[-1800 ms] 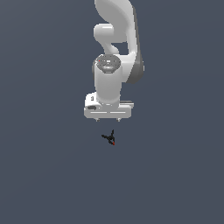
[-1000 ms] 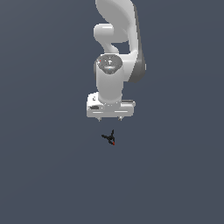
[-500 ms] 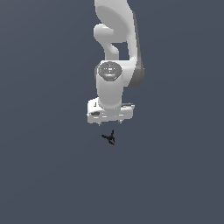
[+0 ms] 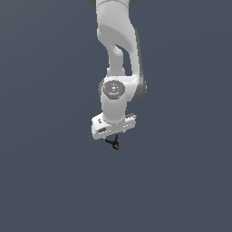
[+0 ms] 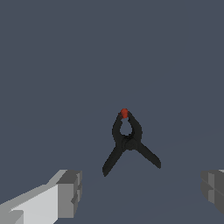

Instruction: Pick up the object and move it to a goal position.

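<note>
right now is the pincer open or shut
Open. In the wrist view the two fingers stand far apart, with the black clamp lying between and beyond them, untouched. The pincer hangs just above it.

A simulated scene: flat, featureless grey-blue ground (image 4: 45, 181) throughout.
</note>
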`<act>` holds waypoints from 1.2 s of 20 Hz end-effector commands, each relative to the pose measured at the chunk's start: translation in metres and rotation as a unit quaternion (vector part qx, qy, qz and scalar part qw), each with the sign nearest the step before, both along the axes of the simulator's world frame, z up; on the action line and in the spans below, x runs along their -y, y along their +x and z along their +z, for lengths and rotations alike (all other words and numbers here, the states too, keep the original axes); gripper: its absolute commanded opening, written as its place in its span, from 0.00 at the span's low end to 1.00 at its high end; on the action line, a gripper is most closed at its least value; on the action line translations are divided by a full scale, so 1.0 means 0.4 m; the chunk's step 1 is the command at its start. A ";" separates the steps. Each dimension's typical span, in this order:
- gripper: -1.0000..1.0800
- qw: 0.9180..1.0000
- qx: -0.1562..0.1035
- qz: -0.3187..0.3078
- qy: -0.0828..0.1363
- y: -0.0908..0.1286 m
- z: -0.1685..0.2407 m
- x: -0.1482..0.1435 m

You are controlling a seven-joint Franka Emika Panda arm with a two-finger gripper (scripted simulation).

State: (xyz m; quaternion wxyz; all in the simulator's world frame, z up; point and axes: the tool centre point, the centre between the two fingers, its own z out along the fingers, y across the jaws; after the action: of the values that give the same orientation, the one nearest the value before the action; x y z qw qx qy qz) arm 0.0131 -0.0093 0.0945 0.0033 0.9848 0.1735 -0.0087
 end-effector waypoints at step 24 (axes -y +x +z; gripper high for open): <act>0.96 0.998 0.007 0.068 0.005 0.016 -0.169 -0.004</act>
State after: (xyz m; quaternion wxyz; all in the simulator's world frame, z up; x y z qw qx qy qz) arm 0.0199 -0.0080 0.0347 0.0001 0.9709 0.2396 -0.0002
